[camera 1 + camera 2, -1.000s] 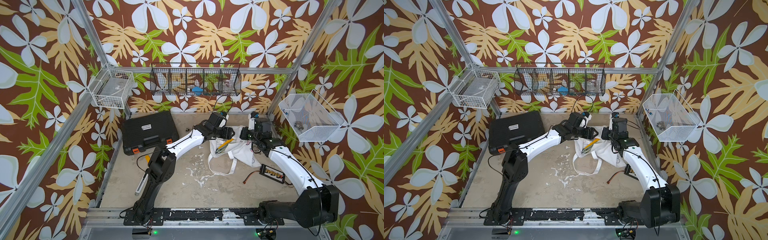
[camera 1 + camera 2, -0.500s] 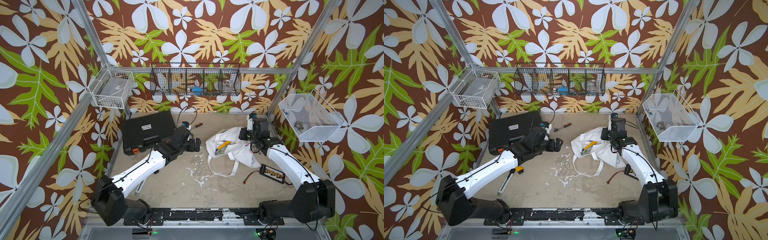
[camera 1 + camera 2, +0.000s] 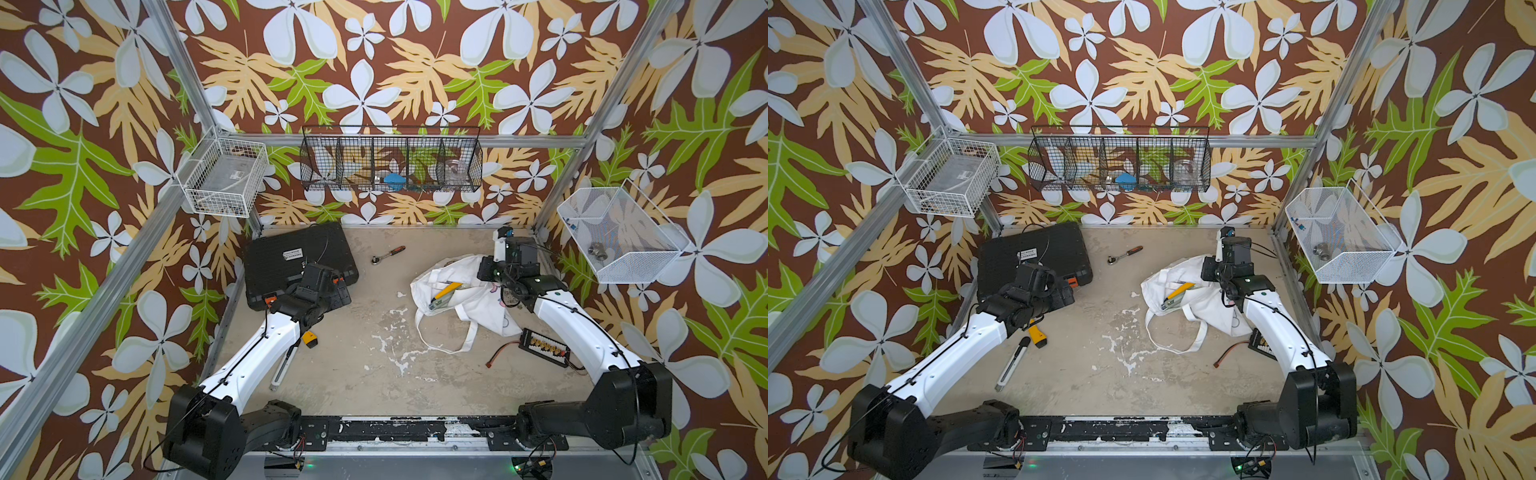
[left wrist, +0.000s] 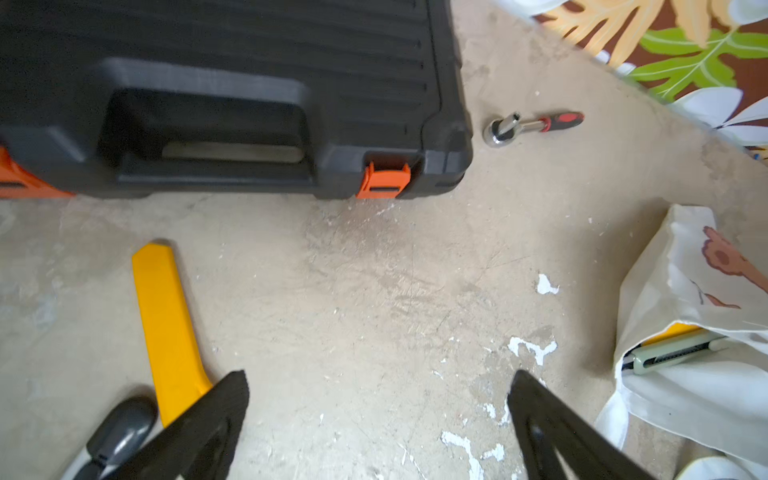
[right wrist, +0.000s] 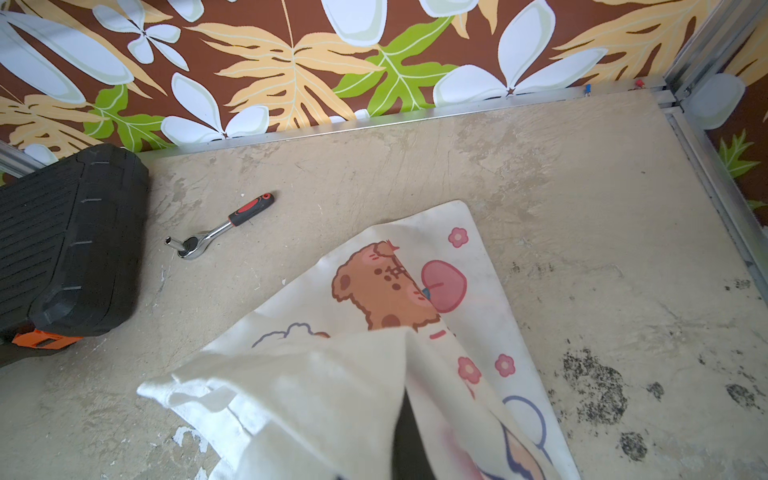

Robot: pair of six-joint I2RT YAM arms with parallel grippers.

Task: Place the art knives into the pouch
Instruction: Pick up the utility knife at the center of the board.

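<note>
The pouch (image 3: 478, 307) (image 3: 1204, 309), a white cloth bag with cartoon prints, lies crumpled at the right of the floor with its mouth held up. The art knife (image 3: 442, 293) (image 3: 1177, 296), yellow and grey-green, rests in that mouth and also shows in the left wrist view (image 4: 673, 349). My right gripper (image 3: 484, 272) (image 3: 1208, 272) is shut on the pouch's upper edge; in the right wrist view the cloth (image 5: 332, 395) drapes over its fingers (image 5: 409, 436). My left gripper (image 3: 332, 291) (image 4: 378, 386) hangs open and empty over bare floor, well left of the pouch.
A black tool case (image 3: 299, 257) with orange latches lies at the back left. A ratchet wrench (image 3: 387, 254) lies between the case and the pouch. A yellow-handled tool (image 3: 309, 338) and a grey-white cutter (image 3: 284, 368) lie under my left arm. A black connector board (image 3: 544, 343) lies front right.
My left arm has drawn back from the pouch's mouth to the front of the black case and its jaws have opened. The art knife stays in the pouch. The right gripper keeps its hold.
</note>
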